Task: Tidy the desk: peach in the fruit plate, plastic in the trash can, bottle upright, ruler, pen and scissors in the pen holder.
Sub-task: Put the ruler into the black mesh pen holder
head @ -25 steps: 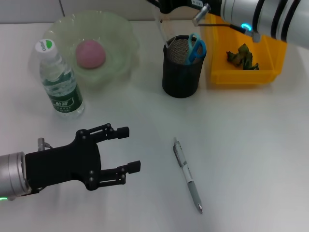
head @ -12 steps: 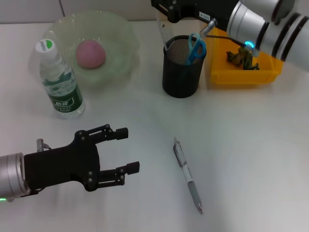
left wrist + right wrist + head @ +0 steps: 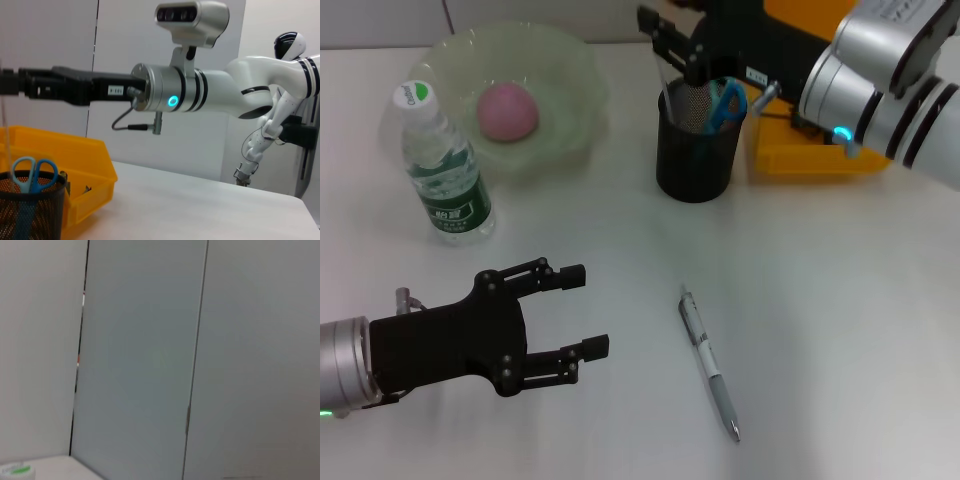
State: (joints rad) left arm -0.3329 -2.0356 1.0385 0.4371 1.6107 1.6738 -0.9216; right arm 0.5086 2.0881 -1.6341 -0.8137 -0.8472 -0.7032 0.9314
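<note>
Pen (image 3: 709, 364) is lying flat on the white bench (image 3: 840, 300), just beside the left gripper (image 3: 576, 310), whose fingers (image 3: 582, 347) are spread apart and holding nothing. Only the head view is showing that; the left wrist view is instead catching the scissors (image 3: 29, 172) in the pen holder (image 3: 30, 212). The right gripper (image 3: 672, 40) is hovering over the holder's rim, its fingers apart.

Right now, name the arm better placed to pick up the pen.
Left. The left gripper hovers open beside the pen on the table, while the right gripper is over the pen holder.
</note>
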